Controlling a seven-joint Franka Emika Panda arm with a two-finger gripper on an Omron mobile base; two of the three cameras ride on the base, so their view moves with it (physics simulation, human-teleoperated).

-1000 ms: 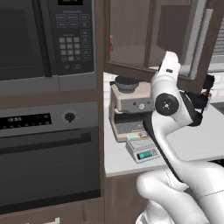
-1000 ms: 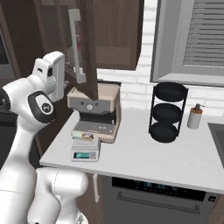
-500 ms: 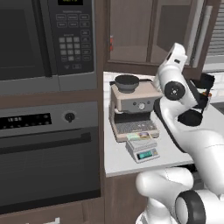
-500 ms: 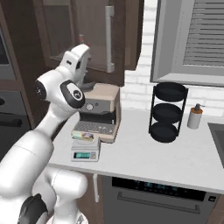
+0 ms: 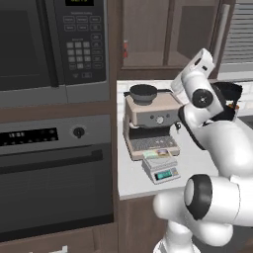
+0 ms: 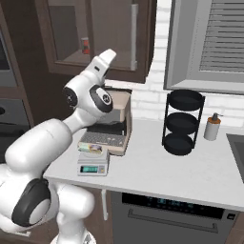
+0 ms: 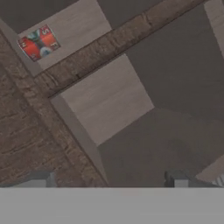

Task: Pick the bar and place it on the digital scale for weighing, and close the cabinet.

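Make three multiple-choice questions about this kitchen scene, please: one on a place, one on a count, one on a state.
1. Where does the bar lie?
A. on the digital scale
B. inside the cabinet
C. on the black rack

2. How many tiers does the black rack have?
A. two
B. three
C. five

3. How is the cabinet door?
A. slightly ajar
B. wide open
C. removed

Answers:
1. A, the wrapper rests on the platform.
2. B, three round trays are stacked.
3. A, the glass door sits slightly ajar in both base views.

Red can (image 7: 38,43) label blurred, unreadable; scale (image 5: 161,168) display digits too small to tell; cabinet (image 6: 100,33) cut off at 12 o'clock edge.
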